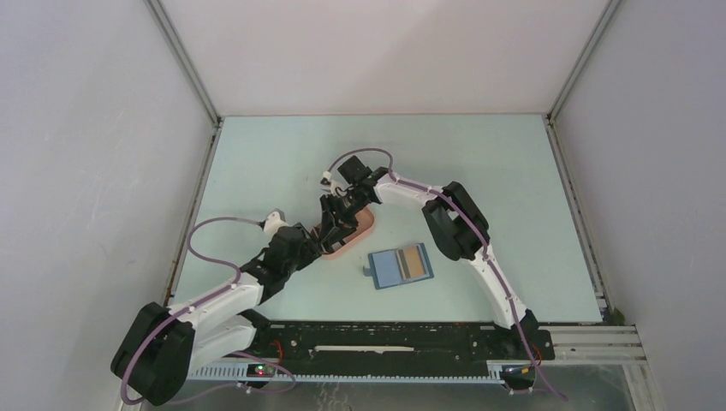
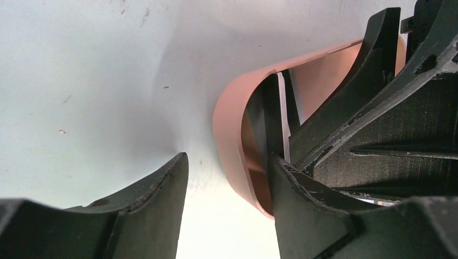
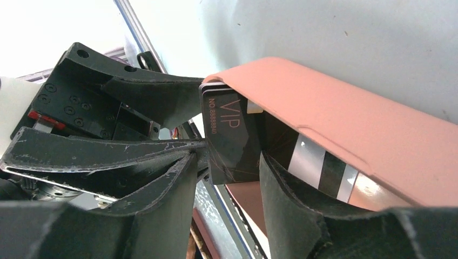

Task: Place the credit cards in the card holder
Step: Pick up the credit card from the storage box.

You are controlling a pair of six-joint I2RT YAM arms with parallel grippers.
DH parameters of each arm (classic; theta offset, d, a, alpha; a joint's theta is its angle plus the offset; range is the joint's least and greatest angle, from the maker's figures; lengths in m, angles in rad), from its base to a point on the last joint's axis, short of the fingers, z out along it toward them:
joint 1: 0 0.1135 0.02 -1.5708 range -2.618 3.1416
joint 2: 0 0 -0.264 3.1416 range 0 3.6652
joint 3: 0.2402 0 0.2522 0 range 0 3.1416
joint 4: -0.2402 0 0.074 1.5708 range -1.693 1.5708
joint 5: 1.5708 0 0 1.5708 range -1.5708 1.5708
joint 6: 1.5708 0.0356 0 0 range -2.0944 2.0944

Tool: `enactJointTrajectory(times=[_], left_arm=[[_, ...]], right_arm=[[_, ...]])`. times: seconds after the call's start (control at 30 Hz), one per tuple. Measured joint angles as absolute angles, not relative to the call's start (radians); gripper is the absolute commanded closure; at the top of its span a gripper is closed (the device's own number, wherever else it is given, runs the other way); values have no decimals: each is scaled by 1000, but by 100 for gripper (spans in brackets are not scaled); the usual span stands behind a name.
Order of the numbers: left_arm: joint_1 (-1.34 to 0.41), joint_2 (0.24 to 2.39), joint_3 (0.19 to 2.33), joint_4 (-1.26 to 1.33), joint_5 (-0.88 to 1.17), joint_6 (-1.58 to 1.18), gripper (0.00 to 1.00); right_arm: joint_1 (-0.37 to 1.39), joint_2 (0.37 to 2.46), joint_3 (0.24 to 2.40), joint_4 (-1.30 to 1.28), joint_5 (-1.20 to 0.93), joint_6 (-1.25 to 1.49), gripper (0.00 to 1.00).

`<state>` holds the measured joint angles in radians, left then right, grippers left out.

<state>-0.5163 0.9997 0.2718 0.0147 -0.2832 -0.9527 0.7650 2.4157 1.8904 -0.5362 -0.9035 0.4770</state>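
The pink oval tray (image 1: 365, 224) sits mid-table with both grippers meeting over it. A black credit card (image 3: 229, 135) marked VIP stands upright at the tray's end, in front of other cards stacked behind it. My right gripper (image 3: 228, 155) is at that card, part open. Another card (image 3: 318, 164) with silver and black stripes lies in the tray (image 3: 335, 118). My left gripper (image 2: 227, 159) is open and straddles the tray wall (image 2: 227, 124), one finger inside and one outside. The blue card holder (image 1: 389, 270) lies open with a tan card (image 1: 414, 261) in it.
The card holder lies to the right of the tray and nearer the arm bases. Both arms crowd the tray's left end (image 1: 334, 244). White walls with metal posts enclose the pale table (image 1: 514, 188) on three sides.
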Motion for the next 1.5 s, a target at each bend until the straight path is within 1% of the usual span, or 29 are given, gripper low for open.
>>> enactJointTrajectory(times=[0.23, 0.37, 0.7, 0.93, 1.13, 1.5], left_arm=[[-502, 1001, 272, 12, -274, -934, 35], [-492, 1010, 272, 22, -263, -925, 33], [-481, 1077, 273, 113, -244, -899, 31], [-474, 1118, 274, 178, -231, -897, 31], [-471, 1121, 274, 190, -221, -889, 30], [-463, 1091, 260, 201, -202, -864, 25]], right_arm=[[764, 2416, 1890, -542, -885, 474, 51], [760, 2416, 1890, -544, -874, 472, 51], [743, 2419, 1904, -565, -861, 456, 44], [729, 2420, 1909, -566, -862, 447, 38], [726, 2420, 1910, -566, -866, 444, 37], [716, 2425, 1910, -565, -913, 450, 35]])
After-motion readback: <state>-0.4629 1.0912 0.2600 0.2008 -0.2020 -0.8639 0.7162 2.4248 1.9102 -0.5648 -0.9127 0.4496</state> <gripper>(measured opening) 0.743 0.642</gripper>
